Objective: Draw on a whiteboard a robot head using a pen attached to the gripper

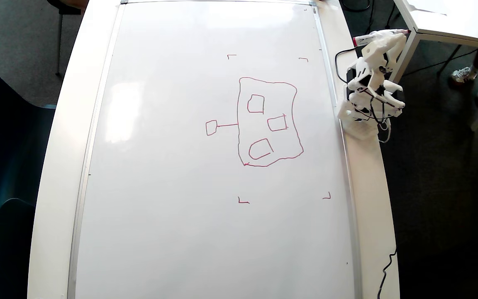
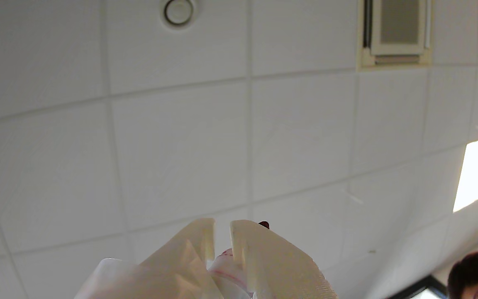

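Note:
The whiteboard point(image 1: 172, 174) covers most of the table in the overhead view. On its right half is the red robot head point(image 1: 269, 121): a wobbly outline holding three small boxes, with a short line to a small square point(image 1: 211, 127) on its left. My arm is folded up beside the board's right edge, off the board. My gripper point(image 1: 390, 38) is shut on the pen point(image 1: 365, 40), which lies crosswise well away from the drawing. The wrist view points at the ceiling; there my gripper point(image 2: 222, 224) shows two fingers close together with the pen point(image 2: 227, 265) between them.
Small red corner marks point(image 1: 243, 201) frame the drawing area. Another white table point(image 1: 450, 25) stands at the upper right, with a person's shoes point(image 1: 463, 74) beside it. Dark chairs point(image 1: 6, 166) sit on the left. A black cable point(image 1: 386, 270) hangs off the table's right edge. A person's head point(image 2: 475, 274) shows in the wrist view.

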